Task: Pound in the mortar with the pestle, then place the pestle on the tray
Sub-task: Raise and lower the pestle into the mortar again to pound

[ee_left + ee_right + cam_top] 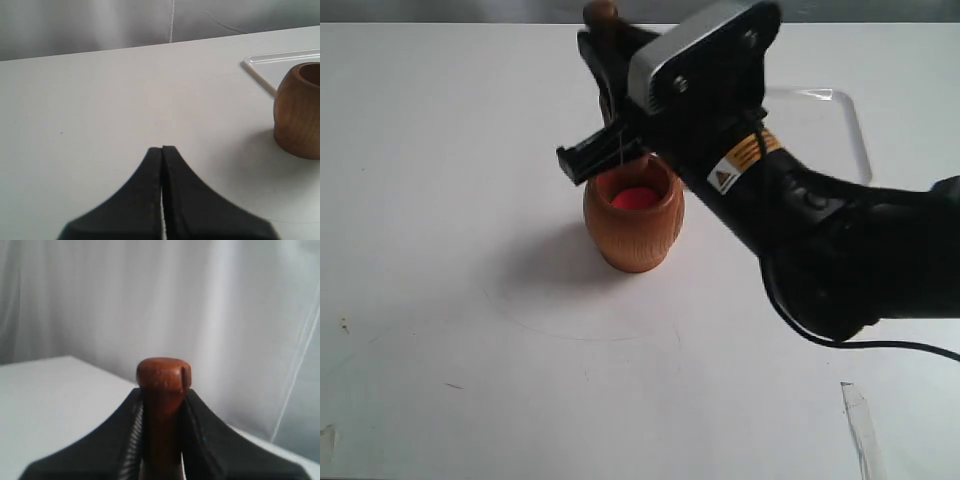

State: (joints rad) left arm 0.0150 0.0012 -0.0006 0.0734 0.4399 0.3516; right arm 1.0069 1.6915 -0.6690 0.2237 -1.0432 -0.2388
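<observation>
The orange-brown wooden mortar (633,225) stands upright mid-table, red showing at its bottom. My right gripper (605,55) hangs just above and behind its rim, shut on the dark reddish-brown pestle (601,14). Only the pestle's knob shows above the fingers; its lower end is hidden by the arm. In the right wrist view the pestle (162,372) sits clamped in the right gripper (162,392). The white tray (850,120) lies at the back right, partly hidden by the arm. My left gripper (162,149) is shut and empty, low over the table, with the mortar (299,115) and the tray (280,62) off to one side.
The right arm's black body and cable (900,345) fill the table's right side. A strip of clear tape (860,425) lies near the front right. A grey curtain hangs behind the table's back edge.
</observation>
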